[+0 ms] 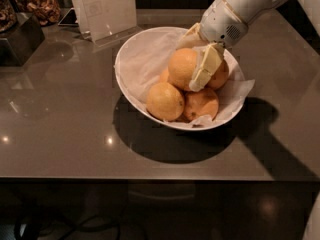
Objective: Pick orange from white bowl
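Observation:
The white bowl (pixel 119 79) with its crumpled paper lining stands in the middle of the dark table. It holds several oranges. The orange (pixel 181 66) lies on top of the pile. My gripper (pixel 193 64) reaches into the bowl from the upper right and straddles this orange. Its near finger (pixel 205 68) lies flat against the orange's right side, and the far finger is mostly hidden behind the fruit. Smaller oranges lie lower at the front left (pixel 164 101), front (pixel 201 104) and right (pixel 220 76).
A clear sign holder (pixel 102 6) stands just behind the bowl on the left. A dark box (pixel 17 39) and a container of brown snacks (pixel 42 6) are at the far left. The table's front edge (pixel 150 176) runs across below the bowl.

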`<state>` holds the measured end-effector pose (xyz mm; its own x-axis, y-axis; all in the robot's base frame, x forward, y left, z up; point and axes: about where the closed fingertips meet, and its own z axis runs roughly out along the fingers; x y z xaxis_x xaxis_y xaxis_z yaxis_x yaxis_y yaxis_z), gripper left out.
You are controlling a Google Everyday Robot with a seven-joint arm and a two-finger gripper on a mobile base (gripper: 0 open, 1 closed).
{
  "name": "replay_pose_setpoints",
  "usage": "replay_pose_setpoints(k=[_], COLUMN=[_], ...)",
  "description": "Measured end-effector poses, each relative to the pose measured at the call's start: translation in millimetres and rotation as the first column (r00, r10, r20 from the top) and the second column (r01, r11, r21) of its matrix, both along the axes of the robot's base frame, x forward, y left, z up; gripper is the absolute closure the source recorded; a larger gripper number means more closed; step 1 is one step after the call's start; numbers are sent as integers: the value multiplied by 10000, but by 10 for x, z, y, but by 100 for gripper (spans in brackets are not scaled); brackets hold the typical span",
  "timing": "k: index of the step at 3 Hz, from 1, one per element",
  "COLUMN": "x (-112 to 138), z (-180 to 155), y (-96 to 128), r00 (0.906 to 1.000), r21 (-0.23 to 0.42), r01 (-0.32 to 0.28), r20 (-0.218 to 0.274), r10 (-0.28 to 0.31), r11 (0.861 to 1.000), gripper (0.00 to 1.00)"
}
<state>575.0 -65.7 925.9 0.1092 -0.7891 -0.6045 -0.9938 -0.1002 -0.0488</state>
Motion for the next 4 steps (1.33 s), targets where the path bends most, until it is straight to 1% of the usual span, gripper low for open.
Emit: replay_pose_setpoints(k=[3,4], x=[0,0], z=[0,0], y=[0,0], r00=[10000,10000], r21=[0,2], r01=[0,1], r20=[1,2], r10=[0,-1], r11=[10000,10000], gripper=[89,100])
